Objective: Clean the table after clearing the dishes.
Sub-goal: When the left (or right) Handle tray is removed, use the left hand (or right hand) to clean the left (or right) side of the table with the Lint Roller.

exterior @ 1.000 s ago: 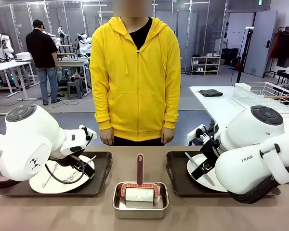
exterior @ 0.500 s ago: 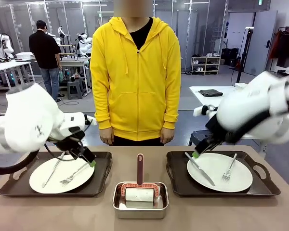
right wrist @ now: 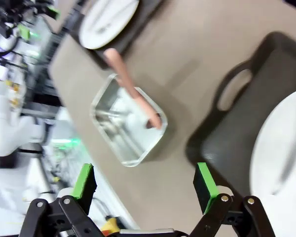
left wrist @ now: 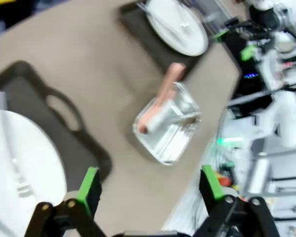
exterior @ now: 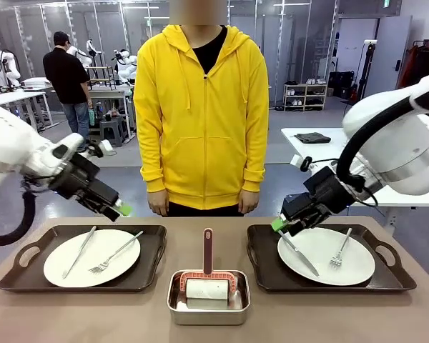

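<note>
On the tan table (exterior: 93, 314) lie two dark trays. The left tray (exterior: 151, 259) holds a white plate (exterior: 100, 250) with knife and fork. The right tray (exterior: 261, 268) holds another plate (exterior: 343, 275) with knife and fork. My left gripper (exterior: 120, 209) hangs open above the left tray's far edge, empty. My right gripper (exterior: 279, 225) hangs open over the right tray's far left corner, empty. In the left wrist view my gripper (left wrist: 150, 185) is over bare table beside its plate (left wrist: 19, 168). In the right wrist view my gripper (right wrist: 144, 180) is over table beside its tray (right wrist: 246, 113).
A small steel pan (exterior: 208, 306) with a pink-handled roller (exterior: 208, 251) stands at the front middle, between the trays. It appears as the pan (left wrist: 177, 133) and the pan (right wrist: 123, 143) in the wrist views. A person in a yellow hoodie (exterior: 200, 114) stands at the far edge, hands down.
Both arms have lifted from low over the plates. The left gripper rose and drew back over its tray's far edge; the right one moved to its tray's far left corner.
</note>
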You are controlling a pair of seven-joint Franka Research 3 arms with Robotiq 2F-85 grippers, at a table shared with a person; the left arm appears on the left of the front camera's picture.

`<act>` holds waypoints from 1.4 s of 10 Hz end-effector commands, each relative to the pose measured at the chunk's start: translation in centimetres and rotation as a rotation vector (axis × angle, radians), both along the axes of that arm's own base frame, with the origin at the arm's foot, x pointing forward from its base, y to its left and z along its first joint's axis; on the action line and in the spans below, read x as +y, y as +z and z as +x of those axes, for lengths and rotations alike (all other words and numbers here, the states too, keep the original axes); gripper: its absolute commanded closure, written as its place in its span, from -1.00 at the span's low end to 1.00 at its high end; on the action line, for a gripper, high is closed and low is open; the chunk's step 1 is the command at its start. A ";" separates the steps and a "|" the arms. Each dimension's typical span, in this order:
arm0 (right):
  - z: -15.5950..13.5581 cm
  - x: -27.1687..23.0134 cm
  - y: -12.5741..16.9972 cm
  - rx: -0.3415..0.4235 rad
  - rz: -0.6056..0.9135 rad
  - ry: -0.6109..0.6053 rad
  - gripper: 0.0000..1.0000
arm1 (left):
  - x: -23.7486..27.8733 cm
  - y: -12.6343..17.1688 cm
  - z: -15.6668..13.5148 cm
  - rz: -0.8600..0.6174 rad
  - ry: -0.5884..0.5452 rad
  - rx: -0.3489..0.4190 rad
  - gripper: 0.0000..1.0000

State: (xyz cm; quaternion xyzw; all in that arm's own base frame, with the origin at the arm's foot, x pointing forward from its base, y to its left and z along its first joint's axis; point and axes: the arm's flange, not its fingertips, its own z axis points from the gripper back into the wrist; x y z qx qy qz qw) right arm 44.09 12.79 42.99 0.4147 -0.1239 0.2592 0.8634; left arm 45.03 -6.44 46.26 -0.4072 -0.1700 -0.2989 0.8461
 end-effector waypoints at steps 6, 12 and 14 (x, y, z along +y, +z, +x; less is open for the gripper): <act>1.5 -12.7 -1.6 0.275 0.477 -0.125 -1.00 | 13.1 -2.0 0.2 -0.453 0.084 0.266 -1.00; -5.8 -32.7 -4.1 0.287 0.650 -0.507 -1.00 | 30.6 -3.2 -10.7 -0.532 0.412 0.204 -1.00; -9.0 -36.9 -5.0 0.273 0.675 -0.573 -1.00 | 34.2 -4.1 -14.8 -0.547 0.529 0.205 -1.00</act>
